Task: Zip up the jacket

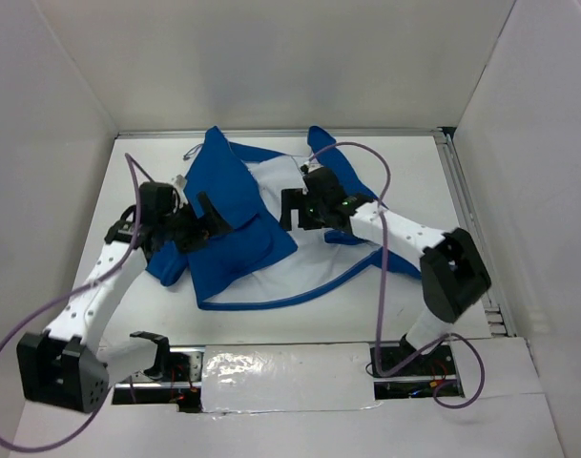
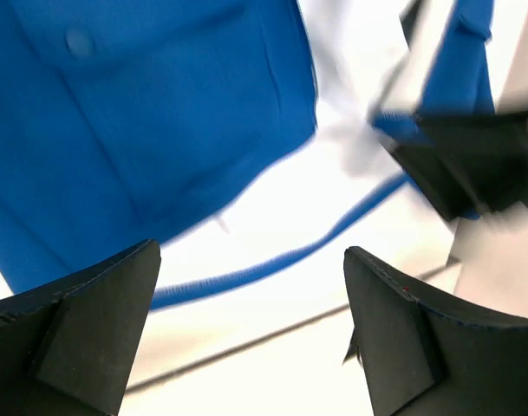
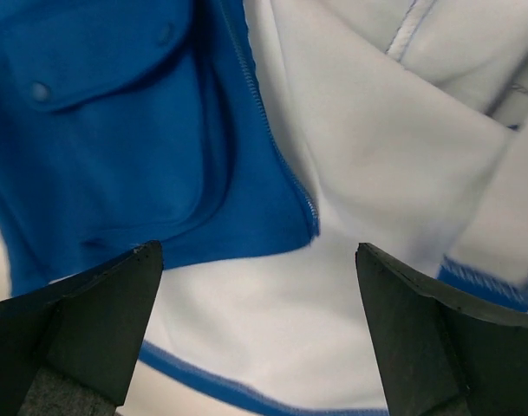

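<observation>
The royal-blue jacket [image 1: 235, 229] lies spread open on the white table, white lining [image 1: 300, 258] up on its right half, a blue front panel folded over the left. My left gripper [image 1: 212, 218] is open and empty above the blue panel's left part; its view shows blue fabric [image 2: 142, 121], lining and the blue hem [image 2: 272, 260]. My right gripper [image 1: 292, 208] is open and empty above the lining beside the blue panel's lower corner. Its view shows the blue panel with a pocket [image 3: 99, 52] and the light zipper edge [image 3: 281, 156] ending at the panel's corner, between the fingers.
White walls enclose the table on three sides. A metal rail [image 1: 471, 229] runs along the right edge. A purple cable [image 1: 381, 248] loops from the right arm over the jacket's right sleeve. Silver tape [image 1: 271, 367] covers the near edge between the arm bases.
</observation>
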Robot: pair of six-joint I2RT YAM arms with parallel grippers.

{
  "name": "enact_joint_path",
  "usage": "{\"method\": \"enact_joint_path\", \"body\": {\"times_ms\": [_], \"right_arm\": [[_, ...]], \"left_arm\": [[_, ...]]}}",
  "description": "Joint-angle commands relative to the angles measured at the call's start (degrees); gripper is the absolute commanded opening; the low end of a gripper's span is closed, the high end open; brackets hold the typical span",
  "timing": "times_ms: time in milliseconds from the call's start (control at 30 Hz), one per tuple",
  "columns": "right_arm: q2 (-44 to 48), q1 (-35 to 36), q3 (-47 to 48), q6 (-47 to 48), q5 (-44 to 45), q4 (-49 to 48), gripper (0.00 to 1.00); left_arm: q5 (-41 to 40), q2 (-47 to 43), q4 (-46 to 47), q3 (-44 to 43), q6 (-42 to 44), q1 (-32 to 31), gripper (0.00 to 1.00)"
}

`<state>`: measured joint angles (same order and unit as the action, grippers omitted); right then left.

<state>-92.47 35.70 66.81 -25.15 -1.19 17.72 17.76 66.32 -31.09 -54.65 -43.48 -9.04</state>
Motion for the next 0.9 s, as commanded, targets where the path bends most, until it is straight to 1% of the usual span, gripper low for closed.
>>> {"method": "enact_joint_path", "body": {"times_ms": [0,67,200,333,433,467,567,600,633,667,733,800,833,867], "right_arm": [[-6.49,0.77,4.55,2.29,-2.84,0.92,0.98],[-10.52,0.86,7.27,2.91,-4.78,0.57,0.98],[-16.68,0.77,10.8,2.39,-8.3,0.3,0.97],[-20.81,0.86,11.33,0.89,-11.89,-1.54,0.96],[-22.58,1.12,11.68,0.01,-13.39,-2.24,0.94],[-22.84,1.3,11.68,-0.08,-13.4,-2.42,0.93],[-22.24,2.0,11.68,-0.69,-12.87,-2.15,0.79],[-21.27,2.09,10.81,-0.95,-12.61,-2.25,0.7],[-20.57,2.18,10.28,-1.57,-12.0,-2.86,0.63],[-19.52,2.53,9.23,-1.83,-11.64,-3.12,0.49],[-18.28,2.7,8.26,-2.45,-10.77,-3.13,0.44],[-17.66,3.23,8.08,-2.45,-10.41,-2.51,0.29],[-17.31,3.32,8.08,-2.63,-10.15,-2.07,0.25],[-16.7,3.84,8.16,-2.71,-9.89,-1.64,0.13]], "left_arm": [[1.67,-7.14,-0.46,5.77,-0.98,-0.63,0.99],[0.27,-9.71,-0.81,7.1,-2.04,-0.8,0.99],[1.31,-13.85,-2.13,8.25,-3.27,-1.24,0.99],[0.79,-15.17,-2.13,8.77,-3.45,-1.51,0.99],[1.14,-14.47,-2.22,8.77,-3.54,-1.6,0.99],[1.14,-13.86,-2.39,8.6,-3.54,-1.6,0.99],[0.96,-12.89,-2.66,8.42,-3.89,-1.6,0.99],[0.96,-12.8,-2.22,8.42,-3.89,-1.6,0.99],[1.14,-12.63,-2.13,8.68,-3.98,-1.6,0.99],[1.31,-12.62,-1.96,8.69,-3.8,-1.51,0.99],[1.66,-12.45,-1.87,8.6,-3.98,-1.51,0.99],[1.67,-12.45,-2.13,8.6,-3.98,-1.51,0.99],[1.67,-12.53,-2.31,8.42,-4.06,-1.6,0.99],[1.49,-12.62,-2.57,8.51,-4.33,-1.6,0.99]]}}
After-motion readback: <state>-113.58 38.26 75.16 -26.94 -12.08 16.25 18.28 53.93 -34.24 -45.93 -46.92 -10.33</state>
